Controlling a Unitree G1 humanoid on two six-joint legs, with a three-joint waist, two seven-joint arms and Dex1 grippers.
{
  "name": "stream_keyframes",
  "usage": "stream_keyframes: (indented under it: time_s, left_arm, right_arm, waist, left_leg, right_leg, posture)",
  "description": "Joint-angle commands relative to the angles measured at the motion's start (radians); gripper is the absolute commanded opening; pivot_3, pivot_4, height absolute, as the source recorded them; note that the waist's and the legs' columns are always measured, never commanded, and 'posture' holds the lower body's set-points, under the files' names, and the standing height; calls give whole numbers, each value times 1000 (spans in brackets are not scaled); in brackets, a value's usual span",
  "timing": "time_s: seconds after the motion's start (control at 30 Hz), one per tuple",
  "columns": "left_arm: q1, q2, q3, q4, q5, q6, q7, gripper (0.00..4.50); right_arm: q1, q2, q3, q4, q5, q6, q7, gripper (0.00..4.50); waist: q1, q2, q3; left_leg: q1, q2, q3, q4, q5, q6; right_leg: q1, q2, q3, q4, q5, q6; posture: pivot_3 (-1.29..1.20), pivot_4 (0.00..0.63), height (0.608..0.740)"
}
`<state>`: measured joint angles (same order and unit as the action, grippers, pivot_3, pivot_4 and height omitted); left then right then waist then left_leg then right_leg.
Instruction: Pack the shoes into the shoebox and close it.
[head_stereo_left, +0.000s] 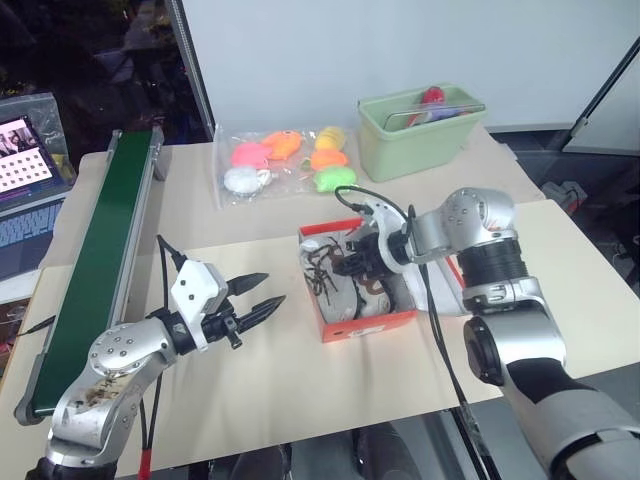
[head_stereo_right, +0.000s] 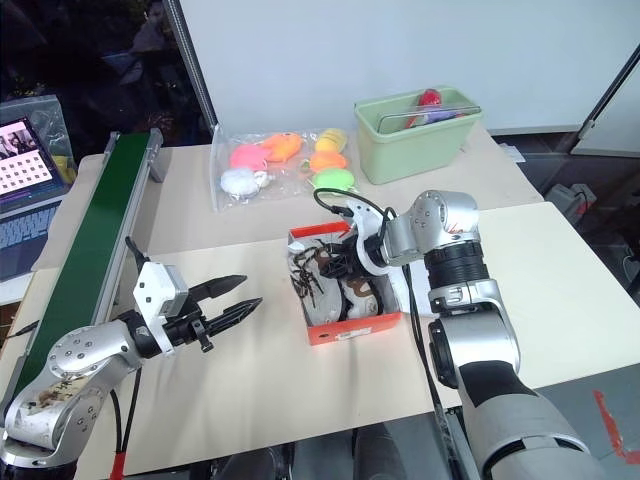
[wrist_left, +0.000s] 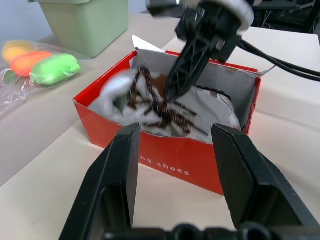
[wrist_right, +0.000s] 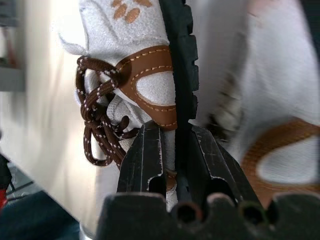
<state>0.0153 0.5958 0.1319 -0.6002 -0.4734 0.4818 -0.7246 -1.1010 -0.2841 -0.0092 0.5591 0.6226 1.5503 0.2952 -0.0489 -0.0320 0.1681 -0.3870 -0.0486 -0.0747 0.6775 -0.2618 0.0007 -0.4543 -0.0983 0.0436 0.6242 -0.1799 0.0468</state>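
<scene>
The red shoebox (head_stereo_left: 372, 324) stands open in the middle of the table, its white paper lining showing. Both white shoes (head_stereo_left: 340, 290) with dark brown laces lie inside it. My right gripper (head_stereo_left: 352, 262) reaches down into the box from the right and is shut on the edge of one shoe (wrist_right: 150, 95); the other shoe (wrist_right: 280, 150) lies beside it. My left gripper (head_stereo_left: 268, 293) hovers open to the left of the box, level and pointing at its red wall (wrist_left: 165, 160), with nothing between its fingers. My right arm covers the box's right side.
A green conveyor belt (head_stereo_left: 100, 250) runs along the left. Behind the box lie a clear bag of coloured plastic toys (head_stereo_left: 285, 160) and a pale green tub (head_stereo_left: 420, 130). A laptop (head_stereo_left: 25, 190) stands at the far left.
</scene>
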Motion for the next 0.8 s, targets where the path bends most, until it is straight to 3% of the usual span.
stream_keyframes:
  time_s: [0.03,0.23,0.57,0.77,0.8]
  left_arm:
    - [-2,8,-1,-44,-6,-15,8,2373]
    - [-12,11,-1,-38,-2,-20,13,2373]
    - [-29,9,-15,-32,-2,-19,19,2373]
    - [-33,8,-21,-29,0,-19,22,2373]
    - [-34,8,-23,-27,1,-20,22,2406]
  right_arm:
    - [-6,7,-26,16,-40,-30,11,260]
    - [32,-37,-9,-36,-73,-19,45,260]
    - [47,33,38,-3,-155,-67,43,260]
    - [59,36,76,4,-203,-106,67,260]
    - [57,40,48,5,-201,-107,61,743]
  waist:
    - [0,0,0]
    - [6,0,0]
    - [0,0,0]
    - [-3,1,0]
    - [-3,1,0]
  left_leg:
    - [0,0,0,0,0,0]
    - [0,0,0,0,0,0]
    - [1,0,0,0,0,0]
    - [13,1,0,-1,-1,1]
    - [17,2,0,-1,-1,2]
  right_leg:
    - [0,0,0,0,0,0]
    - [0,0,0,0,0,0]
    - [1,0,0,0,0,0]
    - [15,2,0,-5,0,0]
    - [18,2,-1,-11,0,0]
  posture:
    - [0,150,740]
    - [0,150,740]
    - [0,150,740]
    - [0,150,740]
    - [0,150,740]
